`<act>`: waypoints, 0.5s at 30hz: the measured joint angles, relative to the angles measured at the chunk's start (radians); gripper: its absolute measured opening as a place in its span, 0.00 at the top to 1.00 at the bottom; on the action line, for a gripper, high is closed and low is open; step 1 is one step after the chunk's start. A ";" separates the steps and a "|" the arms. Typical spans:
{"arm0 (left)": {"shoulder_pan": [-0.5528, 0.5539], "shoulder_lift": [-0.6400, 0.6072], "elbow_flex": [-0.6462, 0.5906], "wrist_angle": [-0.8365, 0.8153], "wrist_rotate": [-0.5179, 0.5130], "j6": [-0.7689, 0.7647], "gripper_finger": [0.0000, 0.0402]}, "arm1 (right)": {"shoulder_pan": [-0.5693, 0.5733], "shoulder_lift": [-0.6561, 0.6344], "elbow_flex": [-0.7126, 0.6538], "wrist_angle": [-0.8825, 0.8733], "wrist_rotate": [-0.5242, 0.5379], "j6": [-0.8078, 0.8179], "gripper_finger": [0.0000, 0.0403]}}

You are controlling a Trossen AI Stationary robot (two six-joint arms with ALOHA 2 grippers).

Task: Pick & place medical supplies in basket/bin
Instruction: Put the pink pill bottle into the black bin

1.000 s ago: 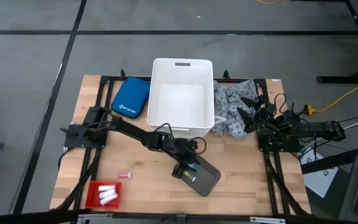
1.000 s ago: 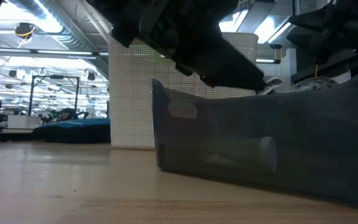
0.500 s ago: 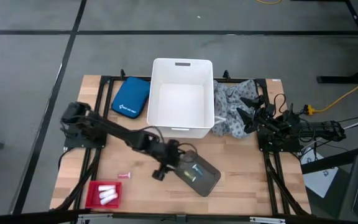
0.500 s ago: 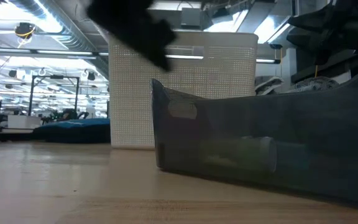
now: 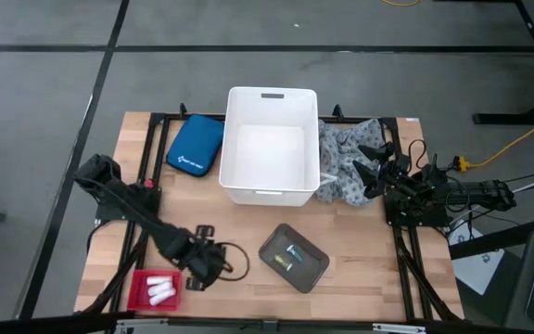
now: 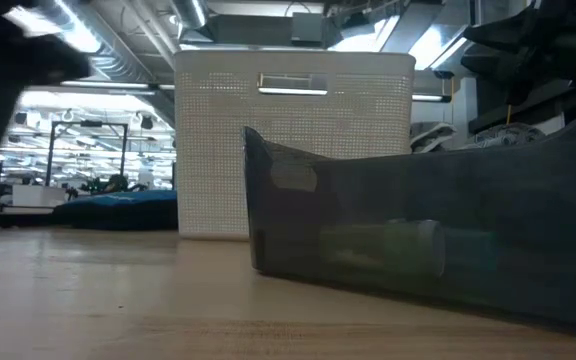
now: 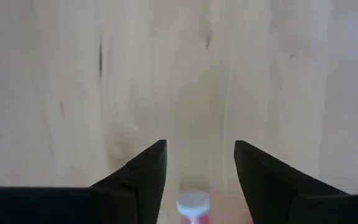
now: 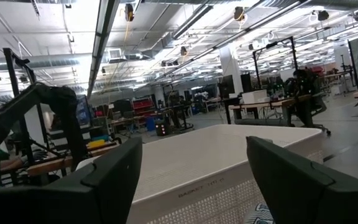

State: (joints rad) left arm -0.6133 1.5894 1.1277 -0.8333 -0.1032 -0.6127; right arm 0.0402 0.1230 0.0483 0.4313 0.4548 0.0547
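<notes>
Hovering over the bare wood beside the red tray [image 5: 156,289], left gripper [image 7: 196,168] open, a pink-and-white item [image 7: 193,205] on the table below its fingers; right gripper [image 8: 191,180] open near patterned cloth [image 5: 346,167]; white bin [image 5: 269,146] centre-back; 2 packets [image 5: 291,257] in grey tray [image 5: 294,257].

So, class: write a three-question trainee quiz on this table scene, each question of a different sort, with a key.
1. True or false: the white bin holds white rolls.
2. The left claw is: A) over the bin B) beside the red tray C) on the patterned cloth.
3. Fill in: the small packets lie in a dark ____.

Key: 1 false; 2 B; 3 tray.
</notes>
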 joint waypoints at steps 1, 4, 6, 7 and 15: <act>-0.015 0.000 -0.012 -0.007 0.000 -0.040 0.53 | 0.000 0.000 0.000 0.000 0.000 0.004 0.27; -0.050 0.000 -0.044 -0.018 -0.001 -0.142 0.53 | 0.000 0.000 0.000 0.000 0.000 0.015 0.27; -0.061 0.000 -0.066 -0.020 0.001 -0.194 0.53 | 0.000 0.000 0.000 0.000 0.000 0.016 0.27; -0.066 0.000 -0.075 -0.019 0.006 -0.213 0.53 | 0.000 0.000 0.000 0.000 0.000 0.016 0.27; -0.074 0.000 -0.091 -0.012 0.072 -0.282 0.53 | 0.000 0.000 0.000 0.000 0.000 0.016 0.27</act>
State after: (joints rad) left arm -0.6876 1.5894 1.0370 -0.8451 -0.0317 -0.8950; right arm 0.0402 0.1230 0.0483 0.4316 0.4547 0.0704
